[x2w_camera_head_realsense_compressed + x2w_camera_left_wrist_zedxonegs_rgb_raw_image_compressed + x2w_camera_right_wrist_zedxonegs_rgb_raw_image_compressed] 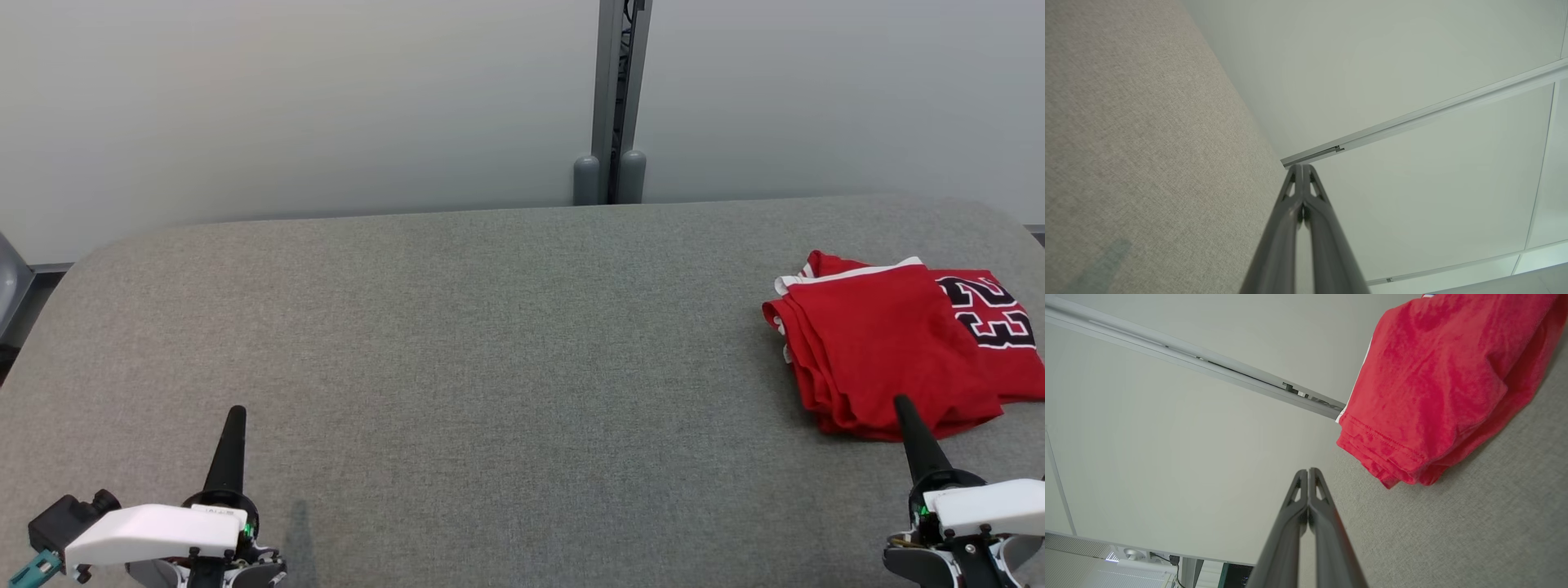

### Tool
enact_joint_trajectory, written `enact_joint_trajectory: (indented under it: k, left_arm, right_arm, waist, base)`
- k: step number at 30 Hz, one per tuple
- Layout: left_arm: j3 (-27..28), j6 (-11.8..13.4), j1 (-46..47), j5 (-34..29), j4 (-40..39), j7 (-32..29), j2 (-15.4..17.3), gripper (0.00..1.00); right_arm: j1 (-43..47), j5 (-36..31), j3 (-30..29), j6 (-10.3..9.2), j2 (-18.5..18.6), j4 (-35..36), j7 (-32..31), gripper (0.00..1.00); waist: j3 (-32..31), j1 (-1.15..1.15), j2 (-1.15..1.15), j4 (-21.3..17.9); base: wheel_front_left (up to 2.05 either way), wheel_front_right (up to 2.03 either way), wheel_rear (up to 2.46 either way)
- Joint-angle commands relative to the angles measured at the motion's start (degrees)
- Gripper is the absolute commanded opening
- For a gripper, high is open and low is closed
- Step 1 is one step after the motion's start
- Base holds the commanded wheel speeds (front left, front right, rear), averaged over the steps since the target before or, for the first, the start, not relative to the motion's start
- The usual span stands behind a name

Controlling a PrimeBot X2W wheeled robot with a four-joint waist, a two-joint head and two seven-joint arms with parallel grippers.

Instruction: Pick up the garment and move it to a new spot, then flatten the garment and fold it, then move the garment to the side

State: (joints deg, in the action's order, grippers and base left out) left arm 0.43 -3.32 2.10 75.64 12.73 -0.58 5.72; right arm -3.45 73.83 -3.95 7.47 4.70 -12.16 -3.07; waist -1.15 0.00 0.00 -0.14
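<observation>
Folded red basketball jersey with white trim and black numerals lay at the far right of the grey fabric-covered tabletop, close to its right edge. Its layers were stacked in a fairly neat block, with the numerals showing on the right-hand part.

Your left gripper was held raised at the near left, well apart from the jersey. Its jaws were pressed together and held nothing, and its wrist view looked along them over bare grey fabric towards a pale wall.

Your right gripper sat at the near right, with its tip near the jersey's near edge. Its jaws were likewise closed tight and empty. The right wrist view showed a strip of bare tabletop between the fingertips and the jersey's hemmed corner, so the two were not touching.

Judging by this layout, you had the folding done and the garment set off to the side. Little or nothing of the task seemed to be left, unless you wanted the slightly uneven near layers squared up.
</observation>
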Motion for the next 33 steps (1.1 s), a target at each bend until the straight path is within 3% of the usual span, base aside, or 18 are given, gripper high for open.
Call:
enact_joint_trajectory:
  k: [1,33]
  left_arm:
    - [0.7,-0.6,1.6,1.1,-0.3,-0.4,0.0,0.00]
    - [4.7,-3.4,3.7,13.0,1.0,-4.5,-1.9,0.00]
  right_arm:
    - [-1.2,1.2,-0.5,0.03,0.2,0.1,-0.4,0.00]
    - [-2.6,14.2,-2.2,0.04,-1.3,-1.4,-2.8,0.00]
  waist:
    - [0.0,0.00,0.00,0.0]
    - [0.9,0.00,0.00,0.1]
  base:
    - [0.00,0.00,0.00]
    - [0.00,0.00,0.00]
